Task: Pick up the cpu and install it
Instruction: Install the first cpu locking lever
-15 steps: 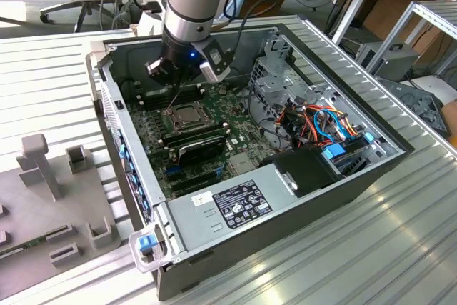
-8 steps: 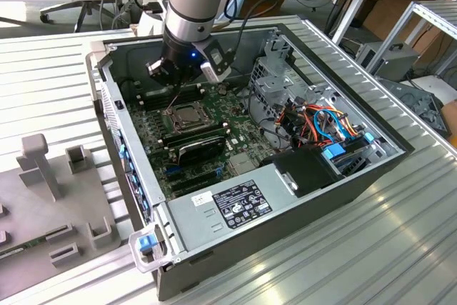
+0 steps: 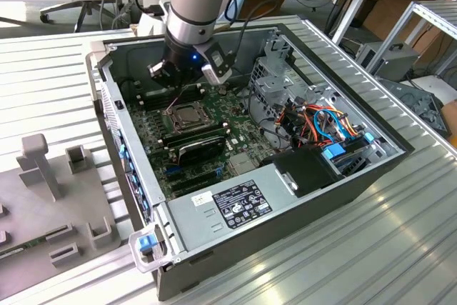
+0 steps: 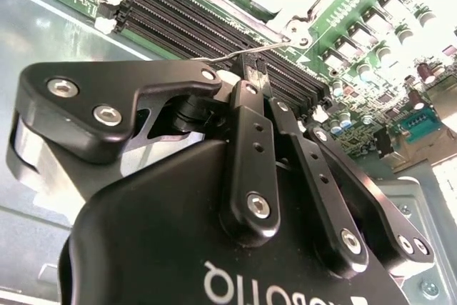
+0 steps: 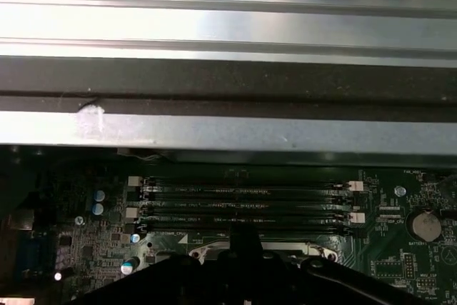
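The small flat square cpu with a dull silver-beige metal top (image 3: 187, 113) lies inside the dark square socket with a metal frame (image 4: 296, 26), on the green motherboard (image 3: 214, 144) of the open grey computer case (image 3: 285, 241). From these pictures it looks set in place rather than carried.

The black two-fingered gripper (image 3: 178, 80) hangs just beside the socket, on the side where the long black memory slots (image 4: 193, 16) run. In the second wrist view its fingers are drawn together to a single tip (image 4: 253, 68), with no chip between them. That tip meets a thin bare-metal wire lever (image 4: 214, 56) that sticks out from a corner of the socket over the memory slots. The fingers do not pinch the wire but only press against it.

The risks from here all sit close to the socket:
- The wire is thin and round, so it could slide off the narrow fingertip and spring away from the socket frame, leaving the chip unclamped.
- A tip that slips could scrape the memory slots or the small parts on the board next to the socket.
- If the chip is not lying flat and square in the socket, force through the frame could bend the contacts beneath it.
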Available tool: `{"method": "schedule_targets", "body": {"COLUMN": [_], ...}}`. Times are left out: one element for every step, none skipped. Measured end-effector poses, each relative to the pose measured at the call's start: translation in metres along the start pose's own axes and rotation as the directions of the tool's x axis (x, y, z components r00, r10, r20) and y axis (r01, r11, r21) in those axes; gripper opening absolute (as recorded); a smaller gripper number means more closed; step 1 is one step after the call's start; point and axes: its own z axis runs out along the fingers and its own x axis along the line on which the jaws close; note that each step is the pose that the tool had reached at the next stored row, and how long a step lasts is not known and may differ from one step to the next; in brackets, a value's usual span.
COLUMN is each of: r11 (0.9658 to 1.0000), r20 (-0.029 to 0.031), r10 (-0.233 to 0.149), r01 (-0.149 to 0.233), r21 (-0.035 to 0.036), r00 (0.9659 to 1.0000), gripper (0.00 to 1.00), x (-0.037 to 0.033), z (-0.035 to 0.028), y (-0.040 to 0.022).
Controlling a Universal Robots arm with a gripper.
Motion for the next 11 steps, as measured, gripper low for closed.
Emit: {"method": "schedule_targets", "body": {"r11": [1.0,1.0,1.0,1.0,1.0,1.0,1.0,1.0,1.0,1.0,1.0], "r20": [0.0,0.0,0.0,0.0,0.0,0.0,-0.0001,-0.0001,-0.0001,-0.0001,-0.0001], "r10": [0.0,0.0,0.0,0.0,0.0,0.0,0.0,0.0,0.0,0.0,0.0], "r01": [0.0,0.0,0.0,0.0,0.0,0.0,0.0,0.0,0.0,0.0,0.0], "r21": [0.0006,0.0009,0.0011,0.0013,0.0015,0.0019,0.0023,0.0025,0.0026,0.0031,0.0032], "r00": [1.0,1.0,1.0,1.0,1.0,1.0,1.0,1.0,1.0,1.0,1.0], "gripper": [0.11,0.11,0.11,0.11,0.11,0.11,0.11,0.11,0.11,0.11,0.11], "x": [-0.0011,-0.0017,-0.0024,-0.0029,-0.0035,-0.0047,-0.0063,-0.0068,-0.0075,-0.0084,-0.0091], "z": [0.0008,0.0013,0.0019,0.0025,0.0031,0.0047,0.0064,0.0069,0.0074,0.008,0.0086], "y": [-0.0002,-0.0003,-0.0005,-0.0006,-0.0007,-0.0011,-0.0015,-0.0016,-0.0017,-0.0018,-0.0018]}}
